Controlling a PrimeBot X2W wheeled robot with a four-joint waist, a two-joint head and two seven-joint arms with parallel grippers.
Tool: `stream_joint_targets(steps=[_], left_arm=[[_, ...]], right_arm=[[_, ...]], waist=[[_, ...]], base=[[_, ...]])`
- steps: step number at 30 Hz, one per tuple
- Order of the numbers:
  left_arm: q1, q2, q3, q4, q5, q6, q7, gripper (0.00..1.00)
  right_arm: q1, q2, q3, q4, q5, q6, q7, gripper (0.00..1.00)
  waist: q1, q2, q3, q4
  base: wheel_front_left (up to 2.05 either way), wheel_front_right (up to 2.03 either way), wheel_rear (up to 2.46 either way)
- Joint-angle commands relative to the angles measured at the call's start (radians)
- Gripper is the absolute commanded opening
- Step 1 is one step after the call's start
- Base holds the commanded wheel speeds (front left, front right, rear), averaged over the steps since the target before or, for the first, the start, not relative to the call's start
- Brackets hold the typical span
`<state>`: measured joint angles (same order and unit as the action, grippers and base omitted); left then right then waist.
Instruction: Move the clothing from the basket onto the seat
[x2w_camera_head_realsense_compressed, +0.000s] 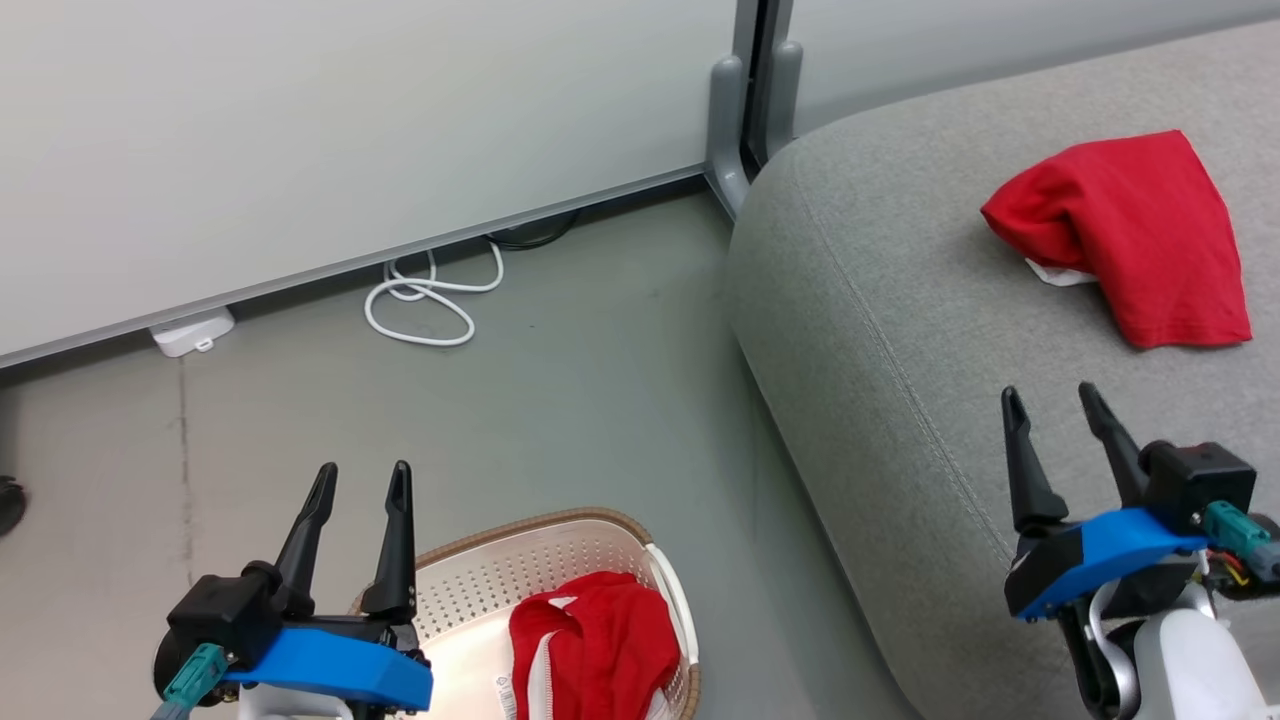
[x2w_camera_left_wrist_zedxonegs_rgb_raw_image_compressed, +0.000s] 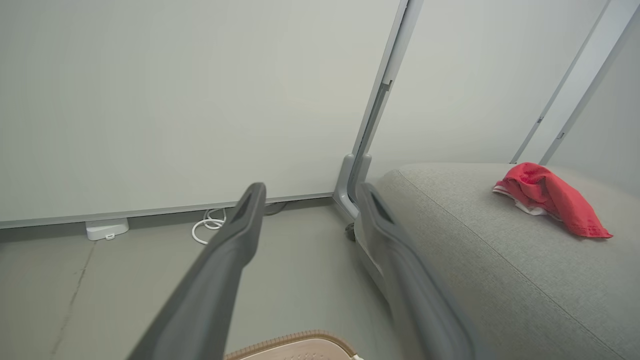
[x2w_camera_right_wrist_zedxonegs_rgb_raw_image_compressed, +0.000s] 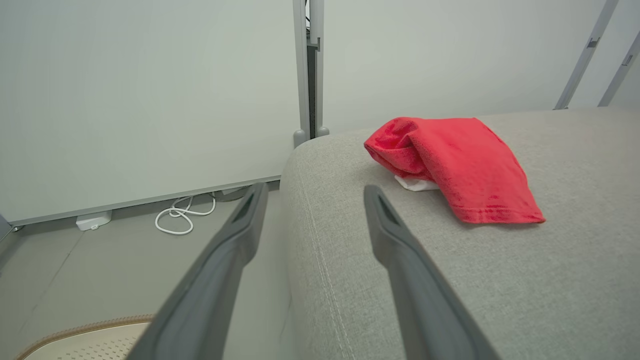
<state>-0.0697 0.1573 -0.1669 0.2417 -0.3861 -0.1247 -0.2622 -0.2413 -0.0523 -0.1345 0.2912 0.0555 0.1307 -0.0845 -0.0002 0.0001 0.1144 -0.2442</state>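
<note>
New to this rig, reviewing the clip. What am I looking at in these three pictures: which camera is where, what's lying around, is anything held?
It is a wheeled robot with two arms, each ending in a gripper with two long dark fingers. The wide picture comes from a camera on its head, looking down: the left gripper is at the lower left, the right gripper at the lower right. The other two pictures come from cameras on the wrists, each looking along its own fingers, left and right.

One red garment lies on the grey seat. A second red garment with white trim lies in the cream basket on the floor beside the seat. A white cable lies by the wall.

Both grippers are open and hold nothing.
</note>
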Motion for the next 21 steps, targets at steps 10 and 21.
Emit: stream_joint_targets(steps=[10,21], left_arm=[[0.023,-0.020,0.053,0.022,0.014,-0.006,-0.003,1.00],[0.033,-0.015,0.094,0.080,-0.001,-0.006,-0.003,1.00]], right_arm=[[0.143,0.002,0.040,-0.132,0.003,0.000,-0.005,1.00],[0.204,0.002,0.114,-0.159,0.019,0.000,-0.005,1.00]], waist=[[0.0002,-0.0001,-0.043,0.112],[0.0002,-0.0001,-0.074,0.208]], base=[[0.00,0.00,0.00],[0.00,0.00,0.00]])
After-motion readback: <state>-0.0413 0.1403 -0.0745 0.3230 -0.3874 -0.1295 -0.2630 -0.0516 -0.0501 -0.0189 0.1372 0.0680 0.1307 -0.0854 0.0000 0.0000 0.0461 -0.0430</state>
